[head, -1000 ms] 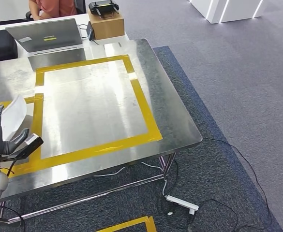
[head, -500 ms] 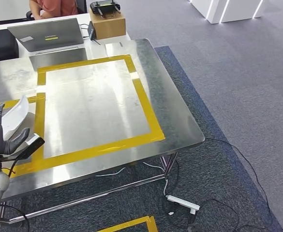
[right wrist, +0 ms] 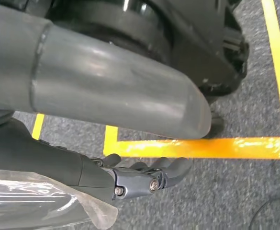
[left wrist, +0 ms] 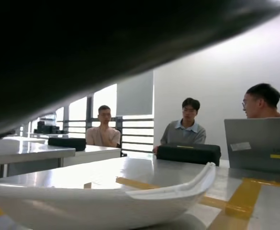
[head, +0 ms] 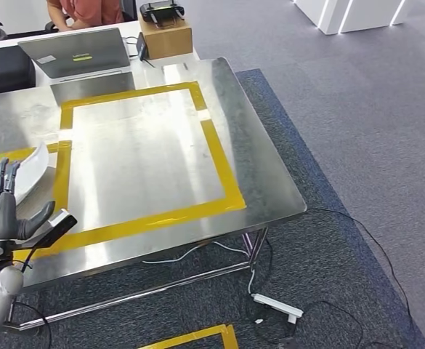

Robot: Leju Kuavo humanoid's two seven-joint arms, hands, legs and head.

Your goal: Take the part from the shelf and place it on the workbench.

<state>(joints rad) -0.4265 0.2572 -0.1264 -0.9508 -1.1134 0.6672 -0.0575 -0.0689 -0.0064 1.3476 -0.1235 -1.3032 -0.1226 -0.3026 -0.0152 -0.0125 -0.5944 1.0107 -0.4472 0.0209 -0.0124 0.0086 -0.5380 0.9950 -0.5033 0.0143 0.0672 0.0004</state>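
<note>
The white curved part [head: 32,171] lies on the steel workbench [head: 144,153] near its left side, across the yellow tape. My left hand [head: 3,211] hovers just on the near side of it, fingers spread and pointing up, holding nothing. In the left wrist view the part [left wrist: 106,201] rests on the tabletop like a shallow shell. My right hand [right wrist: 145,177] hangs low over the carpet with its fingers stretched out and nothing in them.
A yellow tape square [head: 221,167] marks the bench top. Behind it stand a laptop [head: 73,52], a black case [head: 4,69] and a cardboard box [head: 165,36], with a person [head: 86,9] seated beyond. A power strip [head: 275,307] and cables lie on the floor under the bench's right end.
The view has shifted slightly. The white part has tipped from raised to lying flatter on the bench, and my left hand has drawn back a little towards the near edge.
</note>
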